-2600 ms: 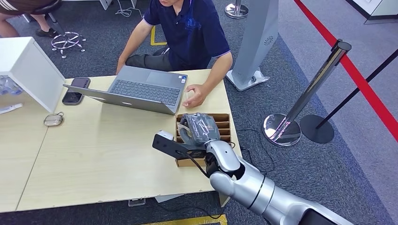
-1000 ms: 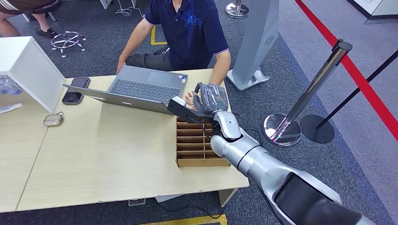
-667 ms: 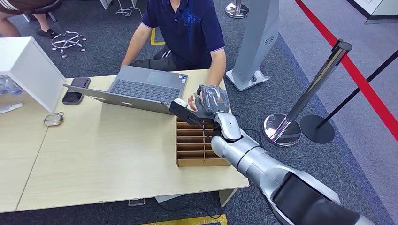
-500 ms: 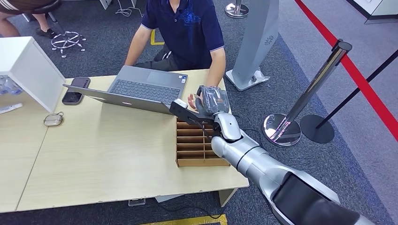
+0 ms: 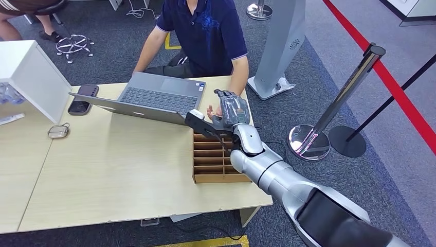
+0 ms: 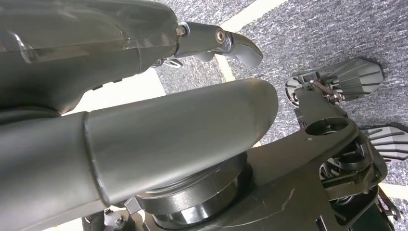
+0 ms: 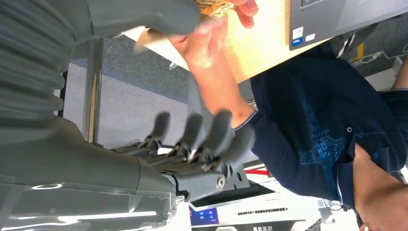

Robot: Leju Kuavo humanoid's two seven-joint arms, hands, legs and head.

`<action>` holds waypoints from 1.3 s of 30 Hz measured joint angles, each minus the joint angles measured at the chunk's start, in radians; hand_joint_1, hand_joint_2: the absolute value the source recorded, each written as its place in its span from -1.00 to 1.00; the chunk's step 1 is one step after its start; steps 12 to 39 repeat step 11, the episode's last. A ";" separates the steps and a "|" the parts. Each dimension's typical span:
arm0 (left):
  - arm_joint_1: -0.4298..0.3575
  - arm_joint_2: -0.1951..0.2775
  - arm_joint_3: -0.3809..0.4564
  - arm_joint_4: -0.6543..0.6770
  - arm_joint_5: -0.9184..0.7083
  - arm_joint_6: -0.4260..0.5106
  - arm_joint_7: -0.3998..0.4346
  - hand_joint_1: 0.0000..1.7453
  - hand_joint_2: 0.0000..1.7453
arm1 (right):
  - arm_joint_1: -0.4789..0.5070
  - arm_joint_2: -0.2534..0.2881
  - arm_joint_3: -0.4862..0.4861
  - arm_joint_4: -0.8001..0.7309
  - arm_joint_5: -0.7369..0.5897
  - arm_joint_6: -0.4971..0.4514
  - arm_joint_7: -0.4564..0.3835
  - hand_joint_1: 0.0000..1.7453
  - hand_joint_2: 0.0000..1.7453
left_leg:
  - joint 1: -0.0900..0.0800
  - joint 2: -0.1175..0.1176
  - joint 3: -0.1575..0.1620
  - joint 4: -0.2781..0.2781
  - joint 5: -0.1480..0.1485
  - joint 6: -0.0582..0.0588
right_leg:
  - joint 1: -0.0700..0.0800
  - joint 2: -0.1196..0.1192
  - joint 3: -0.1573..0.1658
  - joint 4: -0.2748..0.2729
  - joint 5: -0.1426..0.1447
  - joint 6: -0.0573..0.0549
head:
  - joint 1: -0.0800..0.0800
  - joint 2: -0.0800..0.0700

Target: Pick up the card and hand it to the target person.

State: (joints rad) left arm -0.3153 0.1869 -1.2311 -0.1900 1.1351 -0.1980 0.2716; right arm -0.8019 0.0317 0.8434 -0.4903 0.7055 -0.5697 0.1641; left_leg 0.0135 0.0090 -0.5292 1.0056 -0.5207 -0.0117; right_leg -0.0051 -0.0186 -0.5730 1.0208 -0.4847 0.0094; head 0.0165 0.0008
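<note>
Since the card [image 7: 211,6] has reached the person's hand [image 7: 204,41] beyond the box [image 5: 218,157], right hand [image 5: 232,109]: fingers spread, card released for taking.

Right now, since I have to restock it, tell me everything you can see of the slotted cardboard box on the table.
The cardboard box is a plain brown, open-topped tray. Thin cardboard strips divide it into a row of narrow slots, and a divider runs down its length. The slots in sight look empty. It lies flat on the light wooden table, close to the right edge, with its far end by the corner of the laptop. The robot's right arm reaches over it and hides its right side. The right hand is past its far end.
</note>
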 joint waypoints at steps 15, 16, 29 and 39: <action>-0.001 0.000 -0.001 0.000 0.000 0.000 0.000 -1.00 -1.00 | -0.003 0.001 -0.001 0.000 -0.013 -0.007 -0.010 -1.00 1.00 | 0.000 0.000 0.000 0.000 0.000 0.000 | 0.000 0.000 0.000 0.000 0.000 0.000 | 0.000 0.000; -0.001 0.000 -0.001 0.000 0.000 0.000 0.000 -1.00 -1.00 | -0.003 0.001 -0.001 0.000 -0.013 -0.007 -0.010 -1.00 1.00 | 0.000 0.000 0.000 0.000 0.000 0.000 | 0.000 0.000 0.000 0.000 0.000 0.000 | 0.000 0.000; -0.001 0.000 -0.001 0.000 0.000 0.000 0.000 -1.00 -1.00 | -0.003 0.001 -0.001 0.000 -0.013 -0.007 -0.010 -1.00 1.00 | 0.000 0.000 0.000 0.000 0.000 0.000 | 0.000 0.000 0.000 0.000 0.000 0.000 | 0.000 0.000; -0.001 0.000 -0.001 0.000 0.000 0.000 0.000 -1.00 -1.00 | -0.003 0.001 -0.001 0.000 -0.013 -0.007 -0.010 -1.00 1.00 | 0.000 0.000 0.000 0.000 0.000 0.000 | 0.000 0.000 0.000 0.000 0.000 0.000 | 0.000 0.000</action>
